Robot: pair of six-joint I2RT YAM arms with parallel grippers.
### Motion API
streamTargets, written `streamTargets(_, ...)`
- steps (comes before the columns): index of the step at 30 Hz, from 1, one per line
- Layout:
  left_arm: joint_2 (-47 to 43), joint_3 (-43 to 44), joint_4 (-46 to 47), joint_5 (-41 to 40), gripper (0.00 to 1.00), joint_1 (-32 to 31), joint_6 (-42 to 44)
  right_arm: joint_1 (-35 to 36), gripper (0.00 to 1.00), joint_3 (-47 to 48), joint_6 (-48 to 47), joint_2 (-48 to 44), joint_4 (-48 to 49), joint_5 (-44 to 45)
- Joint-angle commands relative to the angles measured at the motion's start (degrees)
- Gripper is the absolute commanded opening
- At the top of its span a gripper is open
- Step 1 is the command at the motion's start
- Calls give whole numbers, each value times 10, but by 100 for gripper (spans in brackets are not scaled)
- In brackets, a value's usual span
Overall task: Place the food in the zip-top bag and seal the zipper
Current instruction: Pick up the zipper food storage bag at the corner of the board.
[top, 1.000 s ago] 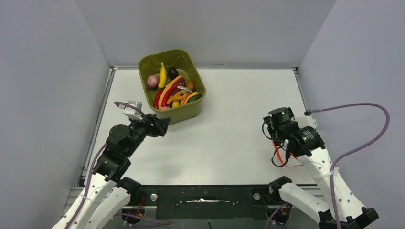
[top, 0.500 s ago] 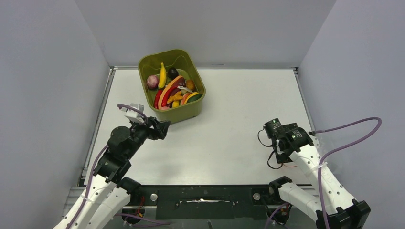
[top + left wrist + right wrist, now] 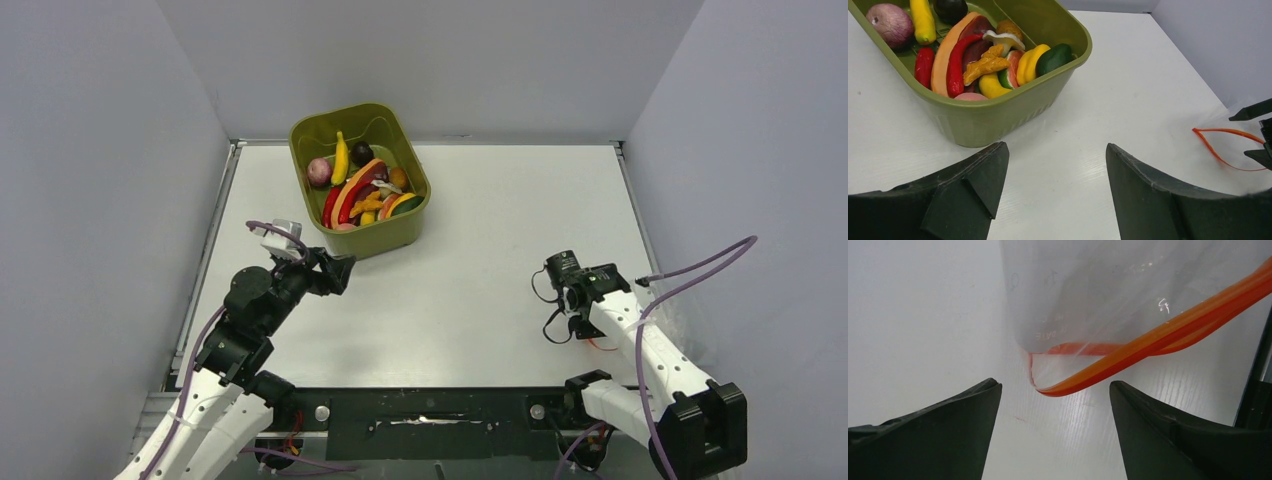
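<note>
End effector on left [image 3: 1055,147] wide, empty, near bin [image 3: 998,120]; right end effector [image 3: 1055,385] wide, empty, close to zipper [image 3: 1148,344].

Left hand [image 3: 1055,146] and right hand [image 3: 1055,383], both spread wide.

You have the food [image 3: 983,60] heaped in the olive-green bin [image 3: 998,120] at the counter's [image 3: 480,250] far left: 1 yellow banana [image 3: 923,20], 1 purple round piece [image 3: 892,22], red peppers [image 3: 955,65], and orange and green slices. Your clear zip-top bag [image 3: 1108,290] lies flat at the near right, well apart from the bin. Its red-orange zipper [image 3: 1148,347] is parted into a loop.
</note>
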Motion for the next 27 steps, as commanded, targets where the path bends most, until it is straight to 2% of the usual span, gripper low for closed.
streamTargets(1, -3, 5, 12, 5, 70, -4, 11, -8, 78, -28, 1, 4, 57, 55)
streamTargets(3, -3, 5, 12, 6, 70, -4, 12, -8, 69, -37, -2, 1, 66, 65)
streamTargets(7, -2, 4, 14, 7, 70, -3, 12, -9, 40, -45, -12, -9, 70, 88)
streamTargets(12, -1, 3, 14, 20, 70, -3, 14, -9, 9, -41, -22, -13, 48, 96)
streamTargets(14, -3, 1, 18, 28, 70, -3, 14, -9, 0, -40, -38, -21, 45, 93)
streamTargets(23, -17, -9, 34, 31, 66, -4, 20, -6, 0, 18, -214, -107, 57, 74)
streamTargets(27, -12, 0, 34, 35, 65, -3, 22, -5, 0, 49, -312, -142, 88, 39)
